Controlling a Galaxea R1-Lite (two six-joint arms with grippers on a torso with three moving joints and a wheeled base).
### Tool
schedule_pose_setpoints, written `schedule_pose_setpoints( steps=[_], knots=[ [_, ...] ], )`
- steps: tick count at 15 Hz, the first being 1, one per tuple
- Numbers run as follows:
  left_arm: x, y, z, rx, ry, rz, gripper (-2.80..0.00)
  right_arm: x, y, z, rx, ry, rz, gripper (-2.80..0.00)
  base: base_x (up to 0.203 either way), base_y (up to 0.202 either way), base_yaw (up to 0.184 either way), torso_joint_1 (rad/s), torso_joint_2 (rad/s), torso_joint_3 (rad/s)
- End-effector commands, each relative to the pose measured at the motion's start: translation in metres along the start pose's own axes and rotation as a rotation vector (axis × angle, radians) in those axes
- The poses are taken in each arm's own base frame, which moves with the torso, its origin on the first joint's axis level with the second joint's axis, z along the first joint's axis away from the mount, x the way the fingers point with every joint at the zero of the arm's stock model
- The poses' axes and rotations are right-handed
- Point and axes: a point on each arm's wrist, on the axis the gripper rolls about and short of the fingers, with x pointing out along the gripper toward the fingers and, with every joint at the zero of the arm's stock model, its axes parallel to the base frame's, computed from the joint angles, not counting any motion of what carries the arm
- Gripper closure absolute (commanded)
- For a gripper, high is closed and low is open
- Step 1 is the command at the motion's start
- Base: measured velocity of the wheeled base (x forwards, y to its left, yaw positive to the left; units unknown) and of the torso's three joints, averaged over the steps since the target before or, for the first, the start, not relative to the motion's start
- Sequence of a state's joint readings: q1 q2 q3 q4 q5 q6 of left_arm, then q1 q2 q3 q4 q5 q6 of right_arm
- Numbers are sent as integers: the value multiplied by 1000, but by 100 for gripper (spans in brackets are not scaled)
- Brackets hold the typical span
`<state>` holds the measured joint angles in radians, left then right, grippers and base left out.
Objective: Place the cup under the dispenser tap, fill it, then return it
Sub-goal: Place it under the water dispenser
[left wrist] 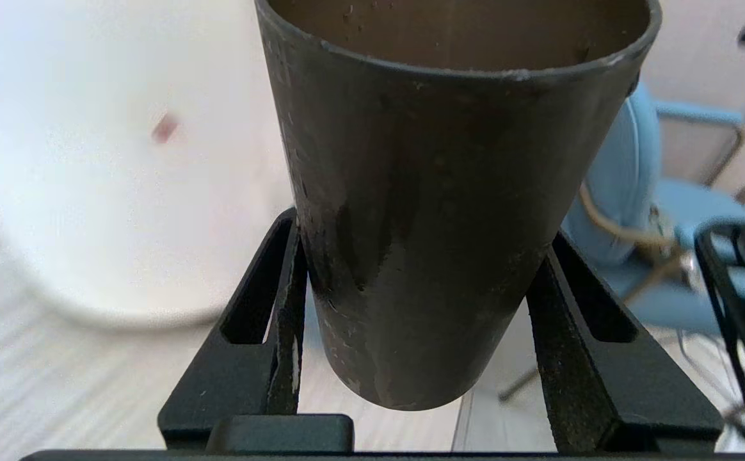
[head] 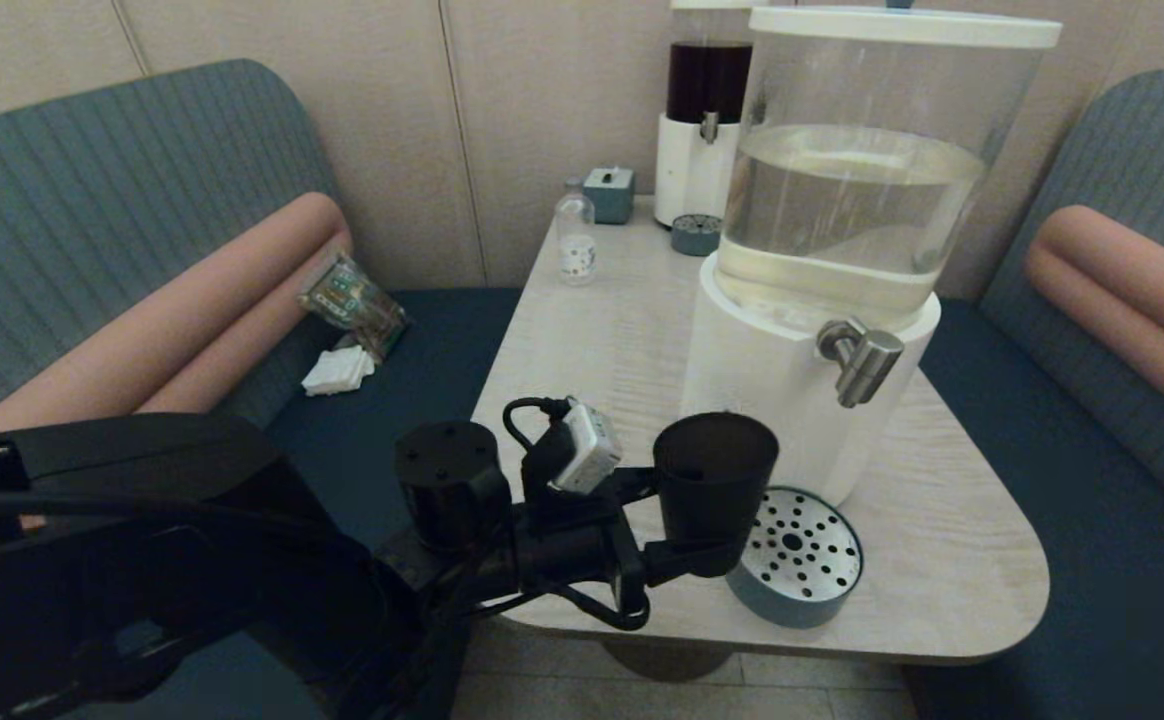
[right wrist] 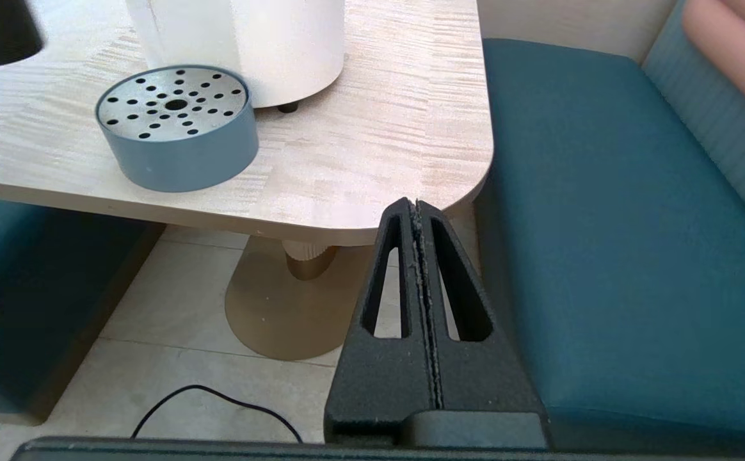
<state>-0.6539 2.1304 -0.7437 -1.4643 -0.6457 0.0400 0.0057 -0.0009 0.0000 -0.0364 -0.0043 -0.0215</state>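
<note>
My left gripper (head: 710,548) is shut on the lower part of the matte black cup (head: 714,478), which it holds upright. In the left wrist view the fingers (left wrist: 286,282) press both sides of the cup (left wrist: 436,211), and its inside looks empty. The cup is at the left rim of the perforated drip tray (head: 804,560), left of and below the brushed-metal dispenser tap (head: 862,362). The tap juts from the white base (head: 757,380) of the large clear-tank dispenser. My right gripper (right wrist: 417,206) is shut on nothing and sits low, beside the table's near right corner.
At the back of the table (head: 952,560) stand a smaller dark-liquid dispenser (head: 707,110), its small tray (head: 695,234), a teal box (head: 609,194) and a small clear bottle (head: 575,240). Blue bench seats flank the table. A packet (head: 352,300) and a white napkin (head: 338,370) lie on the left seat.
</note>
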Motion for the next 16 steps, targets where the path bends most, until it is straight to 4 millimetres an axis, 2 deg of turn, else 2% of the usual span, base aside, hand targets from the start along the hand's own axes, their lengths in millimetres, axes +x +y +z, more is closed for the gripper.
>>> schedule_pose_setpoints(
  steps=[1, 6, 8, 13, 16],
  knots=[
    [17, -3, -2, -2, -27, -6, 0, 1, 0, -4, 0, 14, 0, 0, 0, 0, 0, 0, 0, 0],
    [52, 16, -35, -25, -45, 19, 0, 1, 0, -4, -2, 14, 0, 0, 0, 0, 0, 0, 0, 0],
    [62, 17, -46, -32, -44, 19, 0, 1, 0, -4, 0, 14, 0, 0, 0, 0, 0, 0, 0, 0],
    [84, 26, -54, -6, -88, 10, 0, 1, 0, -4, 0, 13, 0, 0, 0, 0, 0, 0, 0, 0],
    [92, 26, -66, -13, -89, 0, 0, 1, 0, -4, -1, 14, 1, 0, 0, 0, 0, 0, 0, 0]
  ],
)
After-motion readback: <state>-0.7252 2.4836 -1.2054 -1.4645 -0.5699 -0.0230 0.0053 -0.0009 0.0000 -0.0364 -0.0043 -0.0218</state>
